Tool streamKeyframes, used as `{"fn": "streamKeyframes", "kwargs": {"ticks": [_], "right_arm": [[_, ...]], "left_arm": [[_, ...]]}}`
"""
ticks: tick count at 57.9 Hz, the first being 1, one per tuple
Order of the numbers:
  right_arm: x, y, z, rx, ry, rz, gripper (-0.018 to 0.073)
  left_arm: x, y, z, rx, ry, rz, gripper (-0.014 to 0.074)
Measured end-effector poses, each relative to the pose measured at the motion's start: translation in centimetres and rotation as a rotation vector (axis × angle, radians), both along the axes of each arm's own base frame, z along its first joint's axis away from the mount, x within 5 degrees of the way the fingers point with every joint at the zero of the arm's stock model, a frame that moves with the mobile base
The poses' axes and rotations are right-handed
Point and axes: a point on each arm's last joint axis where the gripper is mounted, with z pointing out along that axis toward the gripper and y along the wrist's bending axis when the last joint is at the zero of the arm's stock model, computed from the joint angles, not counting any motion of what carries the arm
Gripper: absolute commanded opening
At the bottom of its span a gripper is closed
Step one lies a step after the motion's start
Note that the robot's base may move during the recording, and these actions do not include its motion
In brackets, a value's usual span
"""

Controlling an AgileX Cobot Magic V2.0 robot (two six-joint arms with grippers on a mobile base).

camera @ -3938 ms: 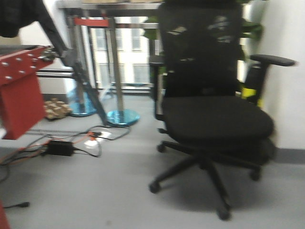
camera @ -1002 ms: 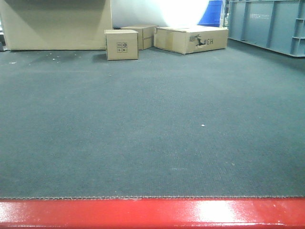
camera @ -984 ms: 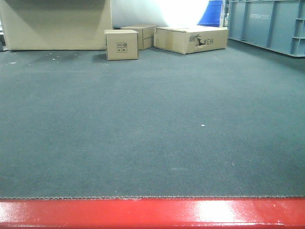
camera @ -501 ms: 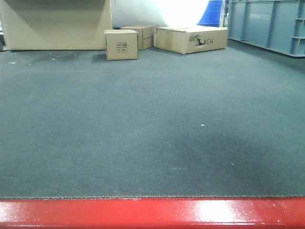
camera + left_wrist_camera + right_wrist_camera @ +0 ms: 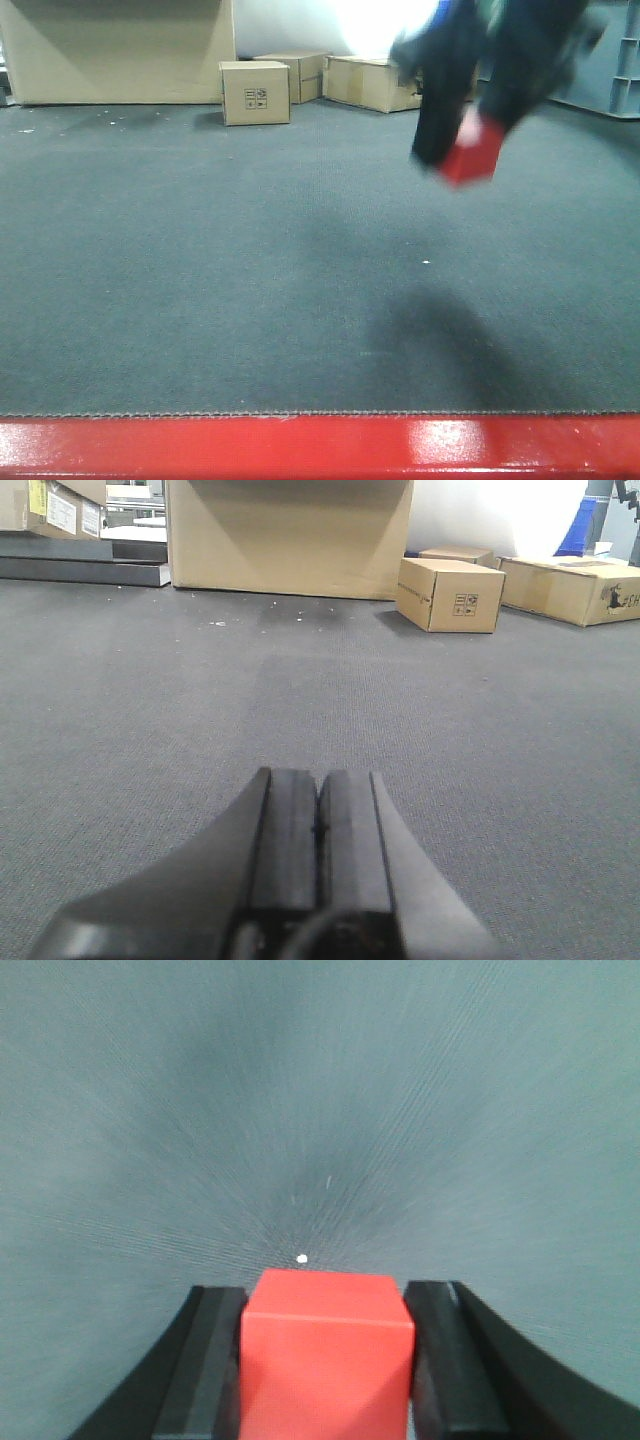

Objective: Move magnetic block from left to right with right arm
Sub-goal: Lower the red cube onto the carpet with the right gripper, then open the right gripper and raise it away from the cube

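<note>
Block status for you: magnetic block [image 5: 326, 1350] sits pinched between your right gripper [image 5: 325, 1360] fingers [image 5: 212, 1360], above the grey carpet [image 5: 200, 280]. Left gripper [image 5: 318, 830] fingers pressed together, holding nothing.

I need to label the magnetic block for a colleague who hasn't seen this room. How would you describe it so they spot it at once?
Start at the wide dark grey carpet with brown cardboard boxes along its far edge. Above the carpet's right side hangs the blurred dark right claw, and the magnetic block sits clamped between its fingers. It is the only small bright-red cube, unlike the larger brown boxes resting on the floor.
</note>
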Motion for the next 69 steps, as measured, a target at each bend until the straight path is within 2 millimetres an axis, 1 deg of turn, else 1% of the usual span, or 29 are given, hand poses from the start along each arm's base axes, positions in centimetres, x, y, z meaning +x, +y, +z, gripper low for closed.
{"fn": "streamKeyframes", "kwargs": {"ticks": [5,11,17,21,24,28,29,30,32,36,40,46,50,54,55,57,62,65,69], "right_arm": [[1.0,0.5,-2.5,-0.026,0.054,0.000,0.0214],[1.5,0.7,-4.4,-0.048,0.097,0.000,0.0214],[1.8,0.9,-5.6,-0.060,0.123,0.000,0.0217],[1.9,0.9,-5.6,-0.060,0.122,0.000,0.0242],[2.0,1.0,-5.6,-0.059,0.119,0.002,0.0312],[2.0,1.0,-5.6,-0.058,0.117,0.002,0.0456],[2.0,1.0,-5.6,-0.058,0.117,0.002,0.0510],[2.0,1.0,-5.6,-0.058,0.117,0.002,0.0546],[2.0,1.0,-5.6,-0.058,0.117,0.002,0.0656],[2.0,1.0,-5.5,-0.057,0.115,0.002,0.0624],[1.9,0.9,-5.2,-0.054,0.107,0.002,0.0610],[1.6,0.8,-3.8,-0.038,0.074,0.002,0.0548],[1.2,0.6,-2.4,-0.017,0.040,-0.004,0.0455],[0.4,0.2,-0.8,0.002,0.001,-0.004,0.0314],[0.1,0.0,-0.2,0.008,-0.013,-0.004,0.0284],[-0.7,-0.3,0.8,0.023,-0.040,-0.005,0.0184],[-2.7,-1.3,2.5,0.052,-0.101,-0.005,0.0053],[-3.9,-1.9,3.1,0.067,-0.131,-0.005,0.0055],[-6.1,-3.0,3.7,0.092,-0.180,-0.006,0.0057]], "left_arm": [[0.0,0.0,0.0,0.000,0.000,0.000,-0.0126],[0.0,0.0,0.0,0.000,0.000,0.000,-0.0126],[0.0,0.0,0.0,0.000,0.000,0.000,-0.0126],[0.0,0.0,0.0,0.000,0.000,0.000,-0.0126],[0.0,0.0,0.0,0.000,0.000,0.000,-0.0126],[0.0,0.0,0.0,0.000,0.000,0.000,-0.0126],[0.0,0.0,0.0,0.000,0.000,0.000,-0.0126],[0.0,0.0,0.0,0.000,0.000,0.000,-0.0126],[0.0,0.0,0.0,0.000,0.000,0.000,-0.0126],[0.0,0.0,0.0,0.000,0.000,0.000,-0.0126],[0.0,0.0,0.0,0.000,0.000,0.000,-0.0126],[0.0,0.0,0.0,0.000,0.000,0.000,-0.0126],[0.0,0.0,0.0,0.000,0.000,0.000,-0.0126],[0.0,0.0,0.0,0.000,0.000,0.000,-0.0126],[0.0,0.0,0.0,0.000,0.000,0.000,-0.0126],[0.0,0.0,0.0,0.000,0.000,0.000,-0.0126],[0.0,0.0,0.0,0.000,0.000,0.000,-0.0126],[0.0,0.0,0.0,0.000,0.000,0.000,-0.0126],[0.0,0.0,0.0,0.000,0.000,0.000,-0.0126]]}}
